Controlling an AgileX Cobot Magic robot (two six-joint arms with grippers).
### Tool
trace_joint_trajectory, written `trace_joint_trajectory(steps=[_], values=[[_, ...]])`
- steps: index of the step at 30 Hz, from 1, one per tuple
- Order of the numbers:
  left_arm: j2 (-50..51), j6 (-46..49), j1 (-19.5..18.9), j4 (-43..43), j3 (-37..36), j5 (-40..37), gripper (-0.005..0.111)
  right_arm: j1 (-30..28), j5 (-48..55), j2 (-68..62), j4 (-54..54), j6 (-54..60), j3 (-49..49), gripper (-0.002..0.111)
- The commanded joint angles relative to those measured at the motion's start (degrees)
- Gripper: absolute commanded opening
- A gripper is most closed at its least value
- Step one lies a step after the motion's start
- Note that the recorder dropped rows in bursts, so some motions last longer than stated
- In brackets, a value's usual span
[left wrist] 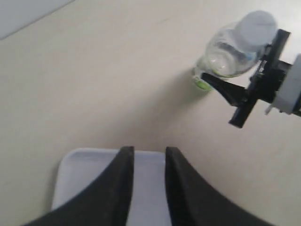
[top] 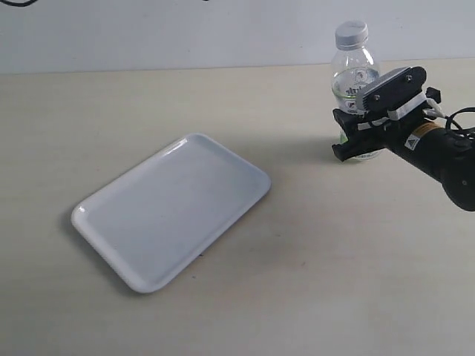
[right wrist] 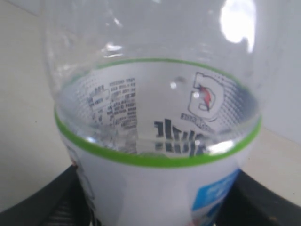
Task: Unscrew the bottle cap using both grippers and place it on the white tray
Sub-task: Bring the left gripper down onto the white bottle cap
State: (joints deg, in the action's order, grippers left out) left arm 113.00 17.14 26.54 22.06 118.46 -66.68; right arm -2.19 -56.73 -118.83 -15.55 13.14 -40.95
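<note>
We see the bottle [right wrist: 155, 141] filling the frame, a green band edging its white label, and the right gripper [right wrist: 155, 207] with black fingers [right wrist: 61, 200] touching both its sides.

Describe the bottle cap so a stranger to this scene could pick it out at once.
On the beige table, look past the white tray to the clear bottle standing at the far right, near the wall. The bottle cap sits on its neck: small, round and white, far smaller than the flat tray.
</note>
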Motion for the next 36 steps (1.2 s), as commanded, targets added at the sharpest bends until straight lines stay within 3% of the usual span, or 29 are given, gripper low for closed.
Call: trace_joint_trajectory(steps=[1, 4, 10, 23, 31, 36], values=[[2.0, 0.4, 5.4, 0.7, 4.6, 0.1, 0.058, -0.3, 2.3, 0.2, -1.0, 0.8, 0.0, 0.0], [2.8, -0.4, 9.4, -2.3, 6.3, 1.5, 0.075, -0.3, 2.3, 0.2, -1.2, 0.8, 0.0, 0.0], [5.8, -4.7, 15.6, -9.7, 9.5, 4.8, 0.076, -0.3, 2.3, 0.2, -1.3, 1.3, 0.0, 0.0], [14.9, -5.7, 16.4, -9.5, 15.7, 5.9, 0.076, -0.3, 2.6, 0.2, -4.5, 2.2, 0.0, 0.0], [16.4, -9.0, 16.4, -8.5, 15.7, 15.1, 0.076, -0.3, 4.0, 0.1, -4.5, 5.2, 0.0, 0.0], [16.8, -9.0, 16.4, -7.9, 15.7, 16.7, 0.076, -0.3, 4.0, 0.1, -4.5, 5.2, 0.0, 0.0]])
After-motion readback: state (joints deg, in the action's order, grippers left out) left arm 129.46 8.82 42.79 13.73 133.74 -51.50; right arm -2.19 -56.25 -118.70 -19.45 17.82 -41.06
